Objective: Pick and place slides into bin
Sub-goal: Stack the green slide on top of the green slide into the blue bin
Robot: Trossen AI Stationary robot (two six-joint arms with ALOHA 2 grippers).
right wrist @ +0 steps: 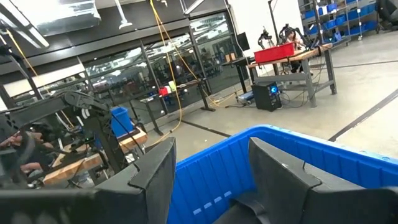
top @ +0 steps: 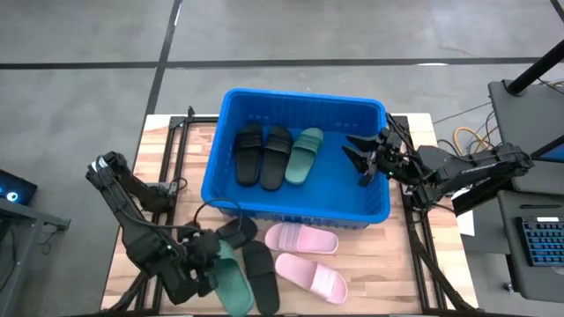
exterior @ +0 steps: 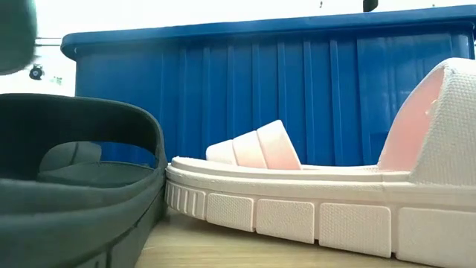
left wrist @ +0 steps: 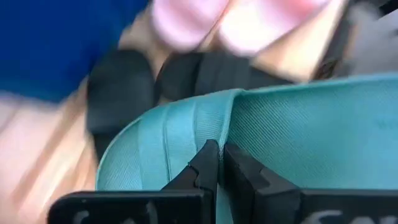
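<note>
Left gripper (top: 214, 267) pinches a dark green slide (top: 231, 280) above the table.
Right gripper (top: 363, 156) hovers over the blue bin (top: 295, 212), jaws spread wide and empty.

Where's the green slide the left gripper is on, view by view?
High: green slide at bottom left, left gripper at its strap.
Low: not identifiable.
Left wrist: fills the lower frame, fingers shut on the strap edge.
Right wrist: not in it.
Shared landmark: blue bin.

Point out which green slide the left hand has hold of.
The green slide above the table, pinched by the left hand; the other green one lies in the bin.
</note>
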